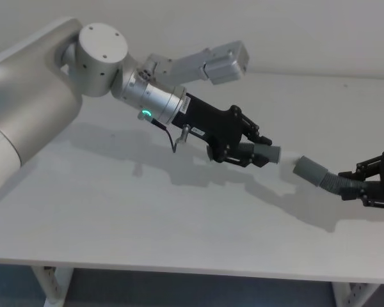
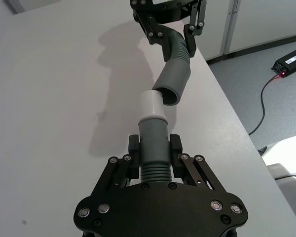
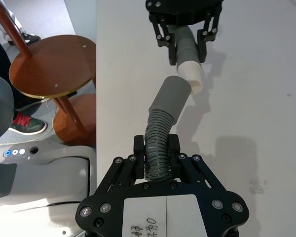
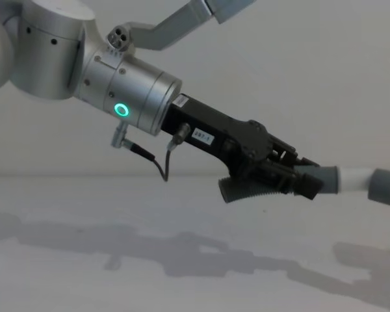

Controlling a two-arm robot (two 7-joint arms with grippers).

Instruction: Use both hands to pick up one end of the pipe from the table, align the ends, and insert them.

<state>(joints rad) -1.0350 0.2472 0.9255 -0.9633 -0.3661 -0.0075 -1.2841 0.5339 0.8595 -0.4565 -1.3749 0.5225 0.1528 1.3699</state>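
Left gripper (image 1: 249,155) fingers (image 2: 133,154) pinch the short hose (image 1: 269,154), white tip (image 2: 151,104) just beside the long hose (image 1: 336,183) cuff (image 1: 309,170) at 4 o'clock, right gripper (image 1: 365,185) clamped on that one.

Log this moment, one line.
left claw: shut on short ribbed grey hose | right claw: shut on longer ribbed grey hose | white spigot at smooth grey cuff, not inserted

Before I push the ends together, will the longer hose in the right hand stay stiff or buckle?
Probably flexes: the longer hose is ribbed and curves between the right hand and its smooth cuff. Likely light, held above the table by one grip. The cuff may skid off the white tip if off-centre.
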